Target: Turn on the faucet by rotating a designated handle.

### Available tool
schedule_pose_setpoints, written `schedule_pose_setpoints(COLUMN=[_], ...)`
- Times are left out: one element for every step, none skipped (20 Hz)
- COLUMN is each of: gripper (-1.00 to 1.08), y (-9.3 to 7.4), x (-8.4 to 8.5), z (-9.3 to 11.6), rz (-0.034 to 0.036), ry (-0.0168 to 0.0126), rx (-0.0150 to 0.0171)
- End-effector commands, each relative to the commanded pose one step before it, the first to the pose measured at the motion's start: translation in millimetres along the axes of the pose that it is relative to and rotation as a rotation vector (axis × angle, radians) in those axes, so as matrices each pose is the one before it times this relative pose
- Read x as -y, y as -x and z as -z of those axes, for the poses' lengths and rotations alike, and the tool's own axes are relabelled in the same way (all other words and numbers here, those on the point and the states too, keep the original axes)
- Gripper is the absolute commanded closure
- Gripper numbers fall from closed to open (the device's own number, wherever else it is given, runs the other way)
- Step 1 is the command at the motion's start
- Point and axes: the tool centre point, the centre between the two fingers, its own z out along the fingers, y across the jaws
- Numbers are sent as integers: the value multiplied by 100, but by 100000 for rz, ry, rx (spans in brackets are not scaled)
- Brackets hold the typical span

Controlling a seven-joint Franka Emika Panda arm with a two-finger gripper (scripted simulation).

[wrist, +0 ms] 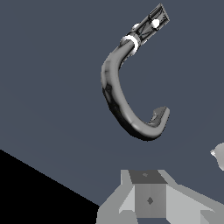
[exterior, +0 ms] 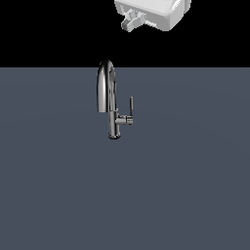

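The chrome faucet (exterior: 106, 88) stands upright on the dark grey floor, its arched spout rising from a narrow stem and round base. The handle (exterior: 131, 105), a thin dark rod, points straight up from a short chrome stub on the stem's exterior-view right side. My gripper (exterior: 133, 22) hangs high above and behind the faucet, touching nothing. From the wrist view I look down on the curved spout of the faucet (wrist: 114, 94), with the handle (wrist: 152, 25) at its far end. One of my fingers (wrist: 148, 197) shows at the frame edge. The gap between my fingers is not visible.
The flat grey floor (exterior: 195, 185) spreads around the faucet on all sides, ending at a black background behind it. The white body of my hand (exterior: 161, 10) is cut off by the exterior view's top edge.
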Motion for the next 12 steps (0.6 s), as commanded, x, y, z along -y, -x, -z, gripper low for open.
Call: schedule_pose_setpoints(gripper=[108, 108, 108, 108, 108, 108, 108, 108, 108, 108, 108, 108], y=[-1875, -762, -774, -787, -800, -815, -830, -847, -866, -886, -905, -917], x=[135, 60, 60, 61, 63, 64, 65, 67, 68, 70, 72, 73], z=[-208, -82, -83, -84, -86, -86, -88, -90, -92, -95, -98, -101], rz=[-4581, -1886, -1918, -1953, -1989, -2029, -2072, -2119, -2169, -2223, -2275, -2310], ry=[-4607, -1872, -1903, -1937, -1971, -2010, -2051, -2095, -2143, -2194, -2243, -2274], rx=[4289, 1734, 1763, 1793, 1824, 1859, 1895, 1935, 1977, 2022, 2064, 2089])
